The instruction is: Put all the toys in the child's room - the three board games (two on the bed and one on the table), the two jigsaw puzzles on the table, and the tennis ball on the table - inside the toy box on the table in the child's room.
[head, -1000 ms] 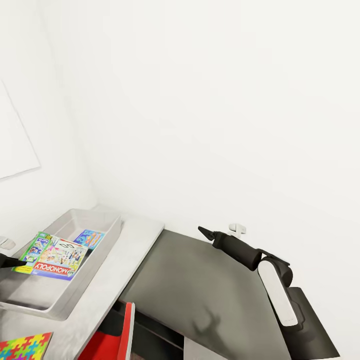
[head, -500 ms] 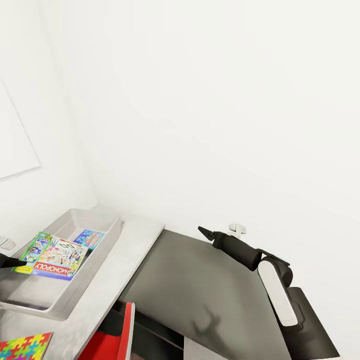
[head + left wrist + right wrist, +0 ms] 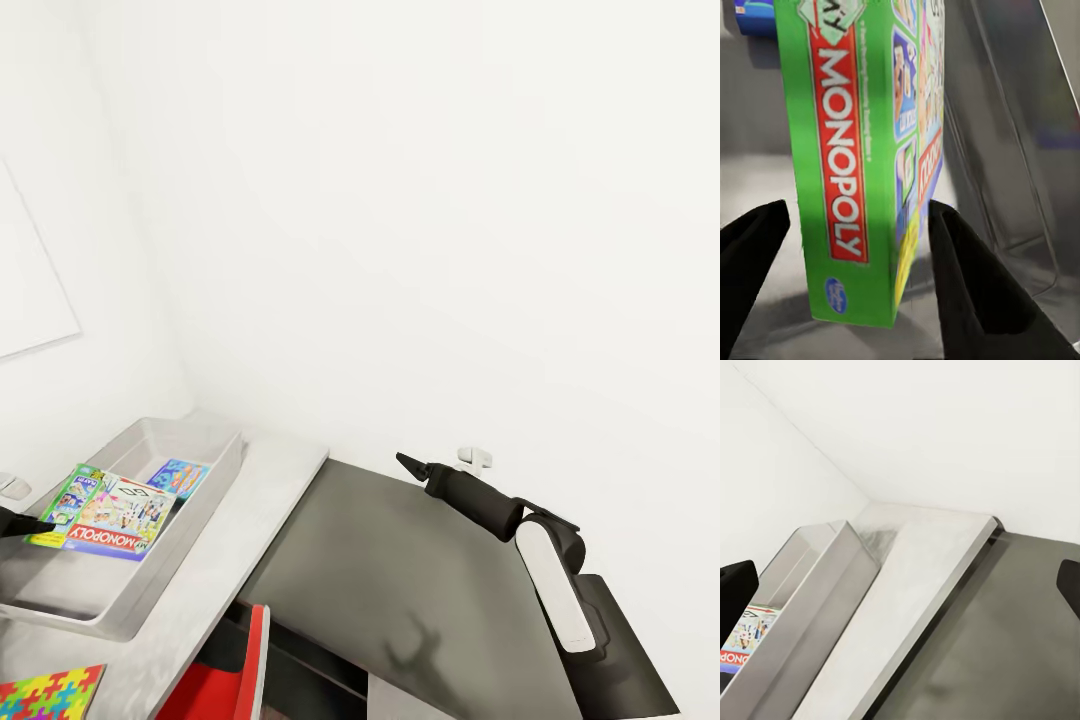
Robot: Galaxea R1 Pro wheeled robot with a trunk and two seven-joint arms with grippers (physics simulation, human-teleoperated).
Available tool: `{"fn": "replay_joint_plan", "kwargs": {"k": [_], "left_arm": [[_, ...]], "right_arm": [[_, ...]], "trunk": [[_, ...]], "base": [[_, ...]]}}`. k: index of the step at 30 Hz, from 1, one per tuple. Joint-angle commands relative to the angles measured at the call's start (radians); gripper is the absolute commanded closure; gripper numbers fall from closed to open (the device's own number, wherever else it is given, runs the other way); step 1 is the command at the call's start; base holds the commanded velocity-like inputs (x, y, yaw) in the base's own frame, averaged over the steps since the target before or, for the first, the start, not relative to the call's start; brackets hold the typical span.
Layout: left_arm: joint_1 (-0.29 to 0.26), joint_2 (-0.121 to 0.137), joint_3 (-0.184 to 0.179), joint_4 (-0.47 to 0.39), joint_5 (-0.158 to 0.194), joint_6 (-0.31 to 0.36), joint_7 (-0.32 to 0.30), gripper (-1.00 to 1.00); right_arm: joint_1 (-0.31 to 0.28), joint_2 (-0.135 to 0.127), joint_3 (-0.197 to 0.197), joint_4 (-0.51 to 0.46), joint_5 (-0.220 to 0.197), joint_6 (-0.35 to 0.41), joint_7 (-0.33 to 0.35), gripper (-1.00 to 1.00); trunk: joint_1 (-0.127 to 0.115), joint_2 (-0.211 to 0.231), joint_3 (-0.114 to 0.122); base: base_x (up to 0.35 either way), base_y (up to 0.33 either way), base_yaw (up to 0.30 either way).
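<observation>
Head view is showing the grey toy box [image 3: 205, 505] sitting on the pale table [image 3: 270, 500], close to the corner where two white walls are meeting. Over the toy box, the Monopoly board game [image 3: 112, 512] is hanging tilted above the box floor, and a blue flat box [image 3: 178, 476] is lying on that floor just beyond it. The left hand [image 3: 30, 523] is reaching in from the near side of the toy box and is gripping the game at its green edge. In the left wrist view the green spine of the Monopoly board game [image 3: 844, 161] is sitting between the two black fingers [image 3: 971, 289]; the one on the cover side is pressing against the box, while contact on the other side cannot be told, and the toy box's wall [image 3: 1020, 150] is running alongside. A multicoloured jigsaw puzzle [image 3: 48, 692] is lying on the table, nearer the robot than the toy box, beside a red chair back [image 3: 235, 670]. The right hand [image 3: 408, 464] is hovering over a dark grey surface [image 3: 400, 570], well apart from the toy box; its black fingers are wide open, with nothing between them. Right wrist view is showing the toy box's outer wall [image 3: 810, 607] and a corner of the game [image 3: 746, 637] inside it.
</observation>
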Motion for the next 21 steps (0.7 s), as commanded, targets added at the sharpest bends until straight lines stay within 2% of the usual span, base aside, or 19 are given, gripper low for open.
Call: {"fn": "replay_joint_plan", "kwargs": {"k": [1, 21], "left_arm": [[-0.001, -0.001, 0.004, -0.001, -0.01, 0.011, -0.008, -1.0], [-0.001, -0.001, 0.008, -0.001, -0.009, 0.012, 0.007, -1.0]], "right_arm": [[-0.001, -0.001, 0.0, 0.0, 0.0, 0.004, 0.002, -1.0], [-0.001, -0.001, 0.0, 0.0, 0.0, 0.004, 0.002, -1.0]], "trunk": [[0.0, -0.001, -0.001], [0.0, -0.001, -0.001]], "base": [[0.0, 0.0, 0.0], [0.0, 0.0, 0.0]]}}
